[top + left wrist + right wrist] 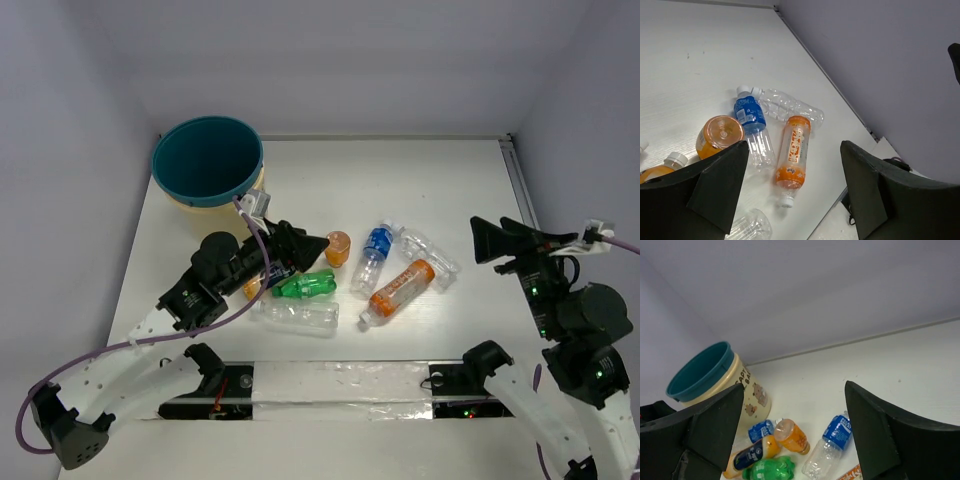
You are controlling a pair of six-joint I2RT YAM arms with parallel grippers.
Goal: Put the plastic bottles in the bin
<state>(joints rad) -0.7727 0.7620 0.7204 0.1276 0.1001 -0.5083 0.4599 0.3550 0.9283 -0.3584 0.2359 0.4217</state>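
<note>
Several plastic bottles lie in the middle of the table: a small orange one (338, 248), a green one (308, 286), a clear one (300, 315), a blue-labelled one (372, 255), a clear crinkled one (430, 252) and an orange-labelled one (400, 288). The teal bin (207, 160) stands at the far left with nothing visible inside. My left gripper (308, 243) is open and empty, hovering above the left end of the bottles, just left of the small orange bottle. My right gripper (478, 240) is open and empty, raised to the right of the bottles.
The left wrist view shows the blue-labelled bottle (751, 116), the orange-labelled bottle (795, 150) and the table's right edge (860, 125). The right wrist view shows the bin's cream wall (747, 390) and another blue-labelled bottle (760, 429) beside it.
</note>
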